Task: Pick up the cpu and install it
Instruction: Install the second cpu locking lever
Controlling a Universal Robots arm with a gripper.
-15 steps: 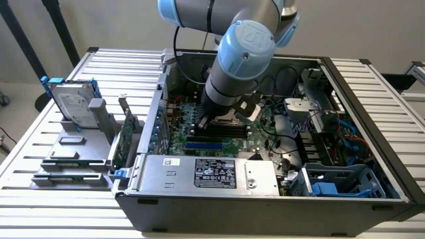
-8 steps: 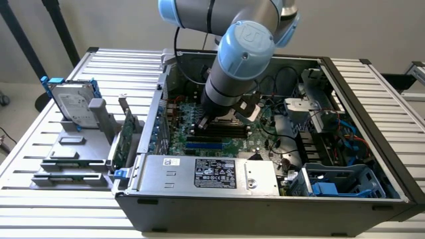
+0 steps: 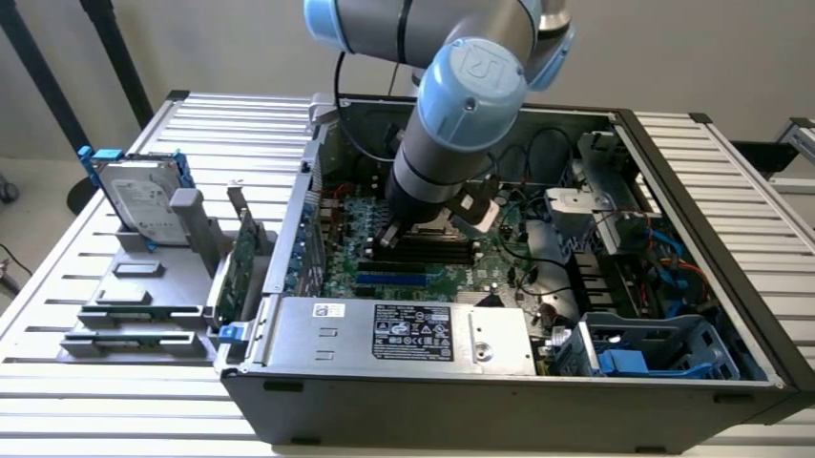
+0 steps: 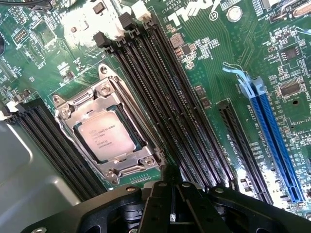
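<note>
Fingers of your gripper [image 4: 173, 206] stood closed on nothing, poised over the motherboard [image 4: 214, 73] just beside the socket frame [image 4: 104, 131]. Your cpu [image 4: 104, 134] lay flat and square inside that frame, its edges level with the metal border all round. Black memory slots [image 4: 165, 102] ran close along one side of the frame. Farther out, the arm [image 3: 465, 105] reached down into the open computer case [image 3: 713, 258], whose walls hemmed you in on all sides.

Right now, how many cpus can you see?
1. The cpu sits inside the metal socket frame on the green board, between two banks of black memory slots. More could be hidden under the arm.
</note>
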